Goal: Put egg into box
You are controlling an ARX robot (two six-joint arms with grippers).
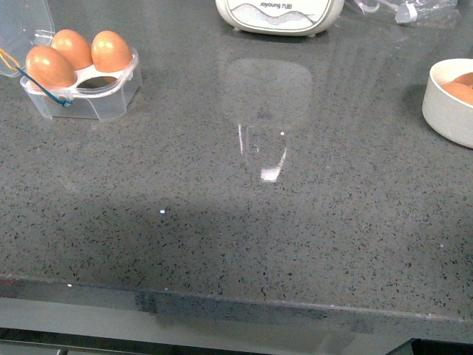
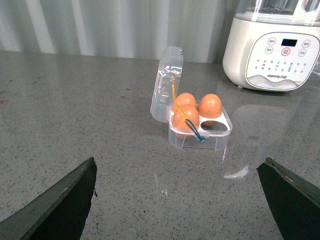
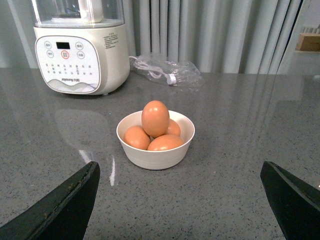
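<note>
1. The box (image 1: 83,87) sits on the grey counter (image 1: 244,222), at the far left in the front view. Its clear lid (image 2: 167,82) is hinged open and stands nearly upright.
2. Three boxed eggs (image 2: 186,117) fill three of its cups. The fourth cup (image 2: 216,128), the near right one in the front view, is vacant.
3. A yellow and blue band (image 2: 192,125) runs over one boxed egg and down the box's front.
4. The round white bowl (image 3: 156,152) stands at the counter's far right, well apart from the box. The front view's edge cuts it off.
5. The egg (image 3: 155,118) is in the bowl, upright on top of three bowl eggs (image 3: 165,142) and touching them.
6. The left gripper (image 2: 178,162) hangs above the counter facing the box, well short of it. Its dark fingers (image 2: 65,200) are spread wide and hold nothing.
7. The right gripper (image 3: 180,164) faces the bowl and is clear of it. Its fingers (image 3: 65,200) are also spread wide and hold nothing.
8. A white appliance (image 1: 279,16) with a control panel stands at the back of the counter, between box and bowl.
9. A crumpled clear bag (image 3: 167,72) holding a cable lies behind the bowl, beside the appliance.
</note>
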